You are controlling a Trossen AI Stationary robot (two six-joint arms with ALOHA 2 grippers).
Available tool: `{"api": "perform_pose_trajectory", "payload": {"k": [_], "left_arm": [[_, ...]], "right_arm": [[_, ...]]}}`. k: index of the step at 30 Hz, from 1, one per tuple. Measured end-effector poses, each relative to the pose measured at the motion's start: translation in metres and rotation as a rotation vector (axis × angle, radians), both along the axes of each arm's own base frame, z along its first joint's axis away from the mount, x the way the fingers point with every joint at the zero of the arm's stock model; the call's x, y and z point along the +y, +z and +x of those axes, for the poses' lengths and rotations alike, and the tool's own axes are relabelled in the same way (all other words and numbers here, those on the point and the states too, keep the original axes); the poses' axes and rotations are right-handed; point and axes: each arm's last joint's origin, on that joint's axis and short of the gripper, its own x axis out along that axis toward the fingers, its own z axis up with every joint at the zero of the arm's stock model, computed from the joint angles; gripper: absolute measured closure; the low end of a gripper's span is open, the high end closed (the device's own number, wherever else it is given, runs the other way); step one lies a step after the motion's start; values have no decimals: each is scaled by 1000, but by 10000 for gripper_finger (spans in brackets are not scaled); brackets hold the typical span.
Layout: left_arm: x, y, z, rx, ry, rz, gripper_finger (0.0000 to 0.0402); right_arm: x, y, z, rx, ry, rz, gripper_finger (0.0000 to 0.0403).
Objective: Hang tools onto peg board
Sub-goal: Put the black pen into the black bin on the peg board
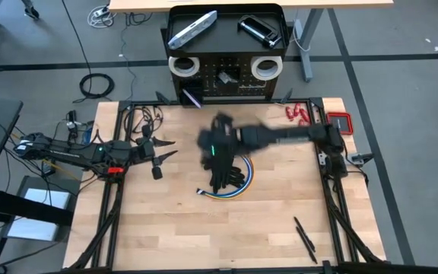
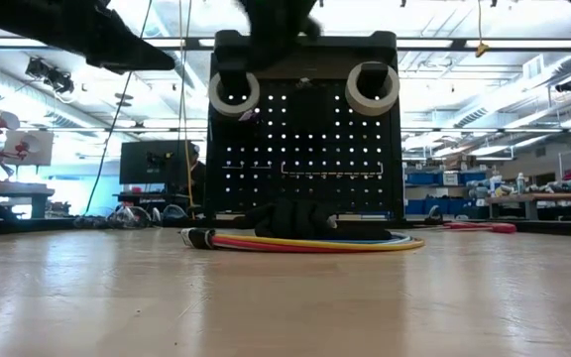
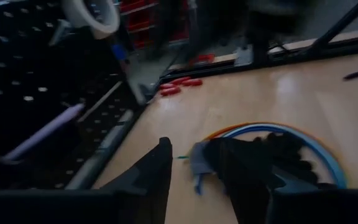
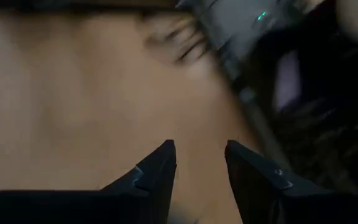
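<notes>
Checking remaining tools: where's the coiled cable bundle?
High view: the cable bundle lies mid-table, in front of the peg board, under the right arm's reach.

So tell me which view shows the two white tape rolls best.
The low view: both tape rolls face the camera, hanging high on the peg board. The high view shows them from above, the left wrist view catches only one, and the right wrist view shows neither clearly.

Peg board (image 1: 226,76) stands at the far edge of the surface (image 1: 166,221), centered. Two tape rolls (image 1: 183,66) hang on its upper corners, flat bar (image 1: 192,29) and clamp (image 1: 258,29) lie on its top tray. Cable coil (image 1: 230,186) lies mid-surface before the board. Left end effector (image 1: 158,156) left of coil; right end effector (image 1: 217,125) between board and coil.
</notes>
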Motion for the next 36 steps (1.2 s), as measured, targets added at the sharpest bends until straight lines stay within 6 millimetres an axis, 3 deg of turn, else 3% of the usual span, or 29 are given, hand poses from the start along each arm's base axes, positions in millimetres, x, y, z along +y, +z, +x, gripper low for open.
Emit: {"api": "perform_pose_trajectory", "payload": {"k": [5, 10, 14, 17, 20, 24, 30, 36], "left_arm": [[0, 1, 0, -46, 17, -90, 257], [0, 1, 0, -88, 25, -220, 257], [-3, -4, 2, -82, -38, -307, 257], [-6, -12, 6, -82, -117, -345, 257], [-8, -17, 12, -127, -169, -399, 257], [-11, -29, 20, -119, -220, -462, 257], [-24, -40, 31, -96, -284, -508, 257], [-35, -44, 37, -94, -336, -521, 257]], "right_arm": [[97, -28, -34, 159, -74, 156, 251], [180, -61, -92, 296, -331, 391, 251], [231, -92, -139, 473, -516, 562, 248], [257, -115, -171, 596, -613, 623, 247], [272, -135, -196, 725, -702, 663, 245], [276, -150, -206, 832, -709, 708, 221], [260, -175, -216, 970, -602, 715, 169], [237, -196, -231, 967, -550, 874, 164]]}}
